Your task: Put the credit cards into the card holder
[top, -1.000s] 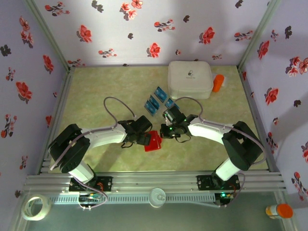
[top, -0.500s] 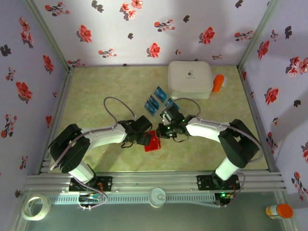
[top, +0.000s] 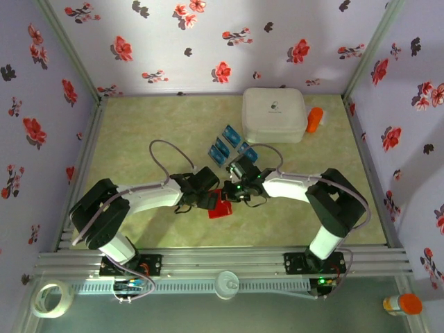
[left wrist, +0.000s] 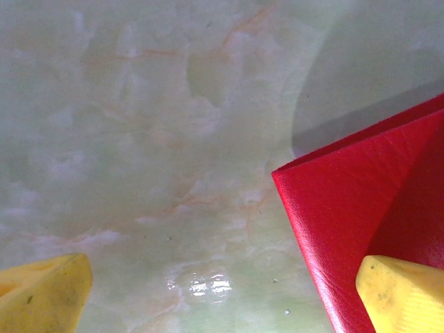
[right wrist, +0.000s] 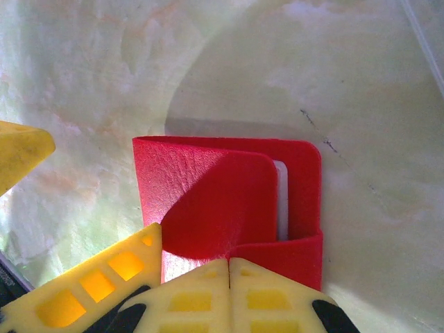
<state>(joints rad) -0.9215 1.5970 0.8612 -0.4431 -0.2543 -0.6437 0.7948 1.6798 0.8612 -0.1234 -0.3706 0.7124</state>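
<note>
both grippers at the red card holder, cards loose beyond them

the card holder lies between the two arms, a little nearer the near edge of the worktop than its middle. it is bright red and partly folded. one rounded flap is turned over the inner face, and a pale strip shows in the pocket on its right side.

the right gripper has its yellow fingers pressed flat together, with no gap between them. their tips meet the near edge of the card holder, where the flap creases down toward them. whether any of the red material is nipped between them i cannot tell.

the left gripper is spread wide. one fingertip hangs over bare worktop and the other sits over the red cover near the holder's corner. in the left wrist view the cover looks raised off the surface and throws a shadow behind it.

the credit cards are blue and lie loose in a small cluster beyond the grippers, toward the far edge and apart from the card holder. just past them a white box sits by the far edge, right of centre. a small orange object is just beside its right side.
</note>
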